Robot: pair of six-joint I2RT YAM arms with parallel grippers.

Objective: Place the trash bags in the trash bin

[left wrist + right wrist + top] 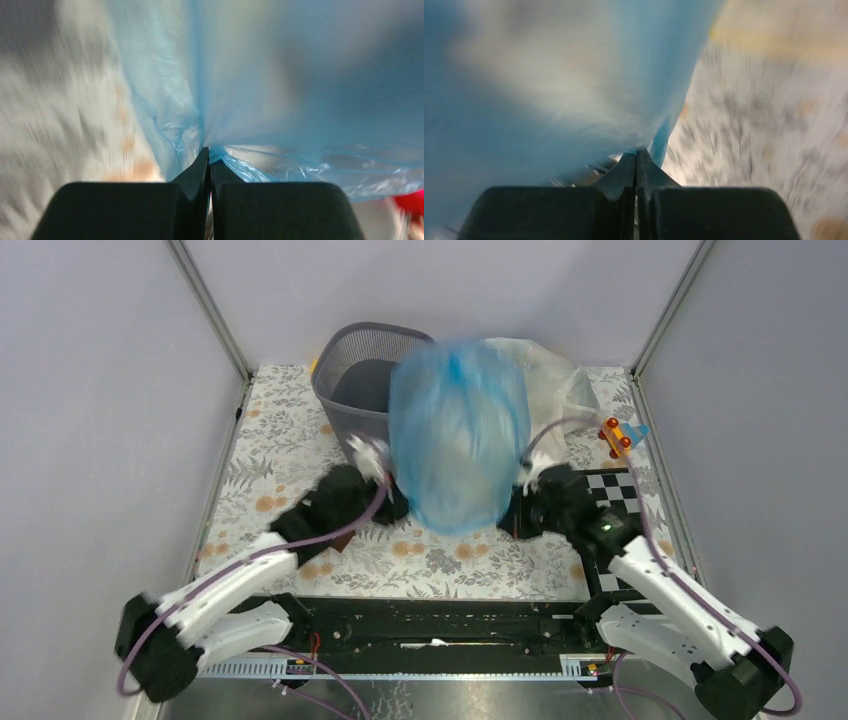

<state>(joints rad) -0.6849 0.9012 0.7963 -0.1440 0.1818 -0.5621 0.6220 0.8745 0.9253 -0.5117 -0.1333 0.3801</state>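
A blue translucent trash bag (458, 435) hangs stretched and blurred between my two grippers, above the table's middle. My left gripper (392, 498) is shut on its left edge; in the left wrist view the film (240, 100) bunches into the closed gripper (209, 151). My right gripper (522, 502) is shut on the bag's right edge, the blue film (549, 75) running into its pinched gripper tips (636, 154). The dark grey mesh trash bin (350, 380) stands behind the bag at the back left, partly hidden by it. A clear whitish trash bag (555, 380) lies behind at the right.
A floral cloth (290, 470) covers the table. A small orange and blue toy (620, 435) sits at the back right next to a black and white checkerboard (620, 490). Grey walls and metal posts close in the sides.
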